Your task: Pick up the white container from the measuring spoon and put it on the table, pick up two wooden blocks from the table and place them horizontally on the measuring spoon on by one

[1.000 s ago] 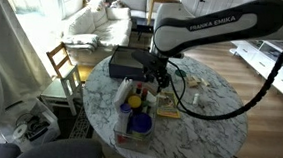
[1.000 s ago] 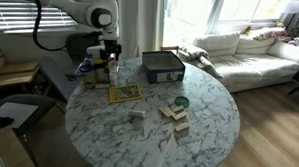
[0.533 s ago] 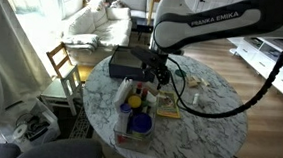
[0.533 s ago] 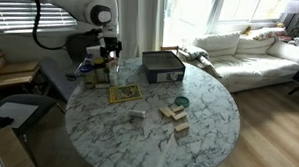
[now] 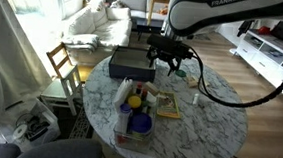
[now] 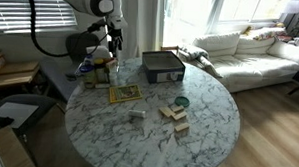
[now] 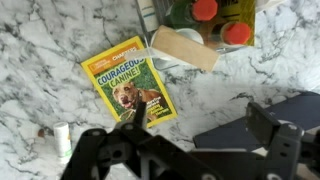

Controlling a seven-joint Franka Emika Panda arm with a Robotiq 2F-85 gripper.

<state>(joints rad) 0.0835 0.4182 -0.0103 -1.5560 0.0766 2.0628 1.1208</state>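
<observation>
My gripper (image 5: 171, 59) hangs open and empty above the table, near the black box (image 5: 131, 60); it also shows in an exterior view (image 6: 115, 42). In the wrist view its two fingers (image 7: 185, 150) are spread wide over the marble and the black box's edge (image 7: 262, 118). The tiny white container (image 7: 62, 138) lies on the marble beside a yellow book (image 7: 128, 88); it also shows in an exterior view (image 6: 136, 114). Pale wooden blocks (image 6: 173, 113) lie on the table next to a small green measuring spoon (image 6: 181, 102), far from the gripper.
A tray of colourful bottles and a tan box (image 7: 183, 47) sits by the book. The round marble table (image 6: 202, 145) has its edge close on all sides. A wooden chair (image 5: 62, 65) and a sofa (image 6: 246, 47) stand beyond it.
The gripper has risen from low over the table by the book to higher up, toward the black box. It is still open and empty. The objects have not moved.
</observation>
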